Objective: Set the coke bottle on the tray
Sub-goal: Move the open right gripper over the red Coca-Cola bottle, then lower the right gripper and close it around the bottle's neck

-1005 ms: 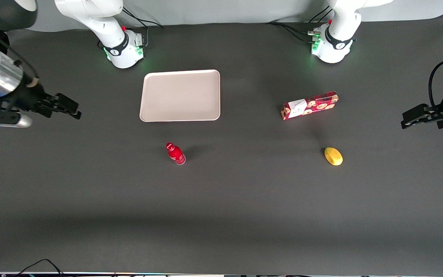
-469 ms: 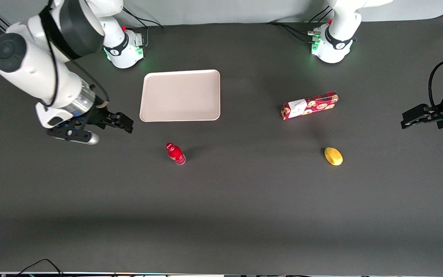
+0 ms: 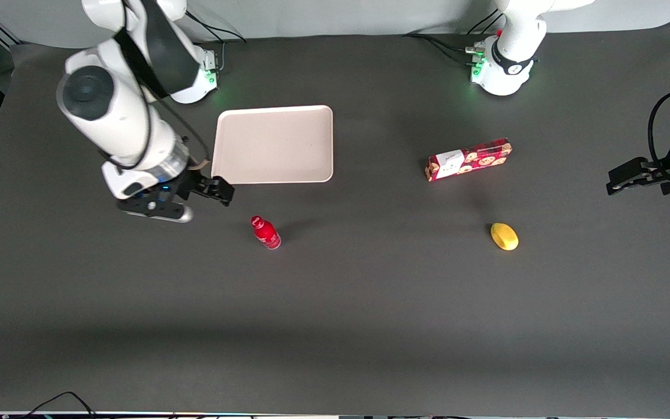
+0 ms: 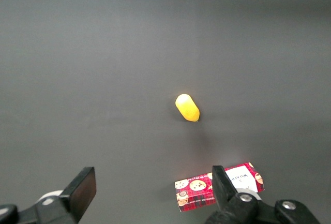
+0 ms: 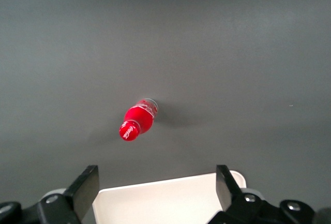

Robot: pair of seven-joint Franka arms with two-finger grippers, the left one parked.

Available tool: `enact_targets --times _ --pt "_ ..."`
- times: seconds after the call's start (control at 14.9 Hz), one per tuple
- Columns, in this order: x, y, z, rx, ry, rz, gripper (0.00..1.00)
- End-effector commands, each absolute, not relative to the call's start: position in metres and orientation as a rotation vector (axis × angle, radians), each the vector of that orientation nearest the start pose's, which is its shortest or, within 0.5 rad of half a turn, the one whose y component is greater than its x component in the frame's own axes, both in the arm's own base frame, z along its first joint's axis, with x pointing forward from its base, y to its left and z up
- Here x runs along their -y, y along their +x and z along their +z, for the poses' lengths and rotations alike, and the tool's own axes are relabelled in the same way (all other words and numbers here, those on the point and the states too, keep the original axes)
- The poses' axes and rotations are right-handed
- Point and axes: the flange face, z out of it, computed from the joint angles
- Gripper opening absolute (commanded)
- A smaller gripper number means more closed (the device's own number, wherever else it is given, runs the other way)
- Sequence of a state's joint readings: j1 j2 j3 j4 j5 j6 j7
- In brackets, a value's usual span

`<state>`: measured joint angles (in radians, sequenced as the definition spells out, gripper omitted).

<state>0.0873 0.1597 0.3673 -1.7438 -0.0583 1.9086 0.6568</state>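
Observation:
The coke bottle is small and all red and stands upright on the dark table, nearer to the front camera than the cream-beige tray. The tray lies flat with nothing on it. My right gripper hovers open and empty by the tray's near corner at the working arm's end, a short way from the bottle and not touching it. The right wrist view shows the bottle out past the open gripper, with the tray's edge between the fingers.
A long red cookie box and a yellow oval object lie toward the parked arm's end of the table. Both also show in the left wrist view: the box and the yellow object. Two arm bases stand at the table's back edge.
The right arm has swung in from the working arm's end of the table to the tray's near corner, closer to the bottle. The bottle, tray and other objects have not moved.

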Motion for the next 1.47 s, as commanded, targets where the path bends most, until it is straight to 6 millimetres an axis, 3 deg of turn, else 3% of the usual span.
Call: enact_targets --times 0.0,0.13,0.47,0.6,1.41 --pt "-0.299 0.554 0.433 -0.168 -3.192 -0.045 1.00" --pt "-0.315 0.551 0.418 -0.106 -3.184 -0.041 1.00" --pt "-0.331 0.550 0.383 -0.003 -3.153 -0.101 1.00" --pt "-0.329 0.545 0.365 0.033 -3.153 -0.145 1.00" --pt "-0.311 0.531 0.320 0.088 -3.136 -0.207 1.00"
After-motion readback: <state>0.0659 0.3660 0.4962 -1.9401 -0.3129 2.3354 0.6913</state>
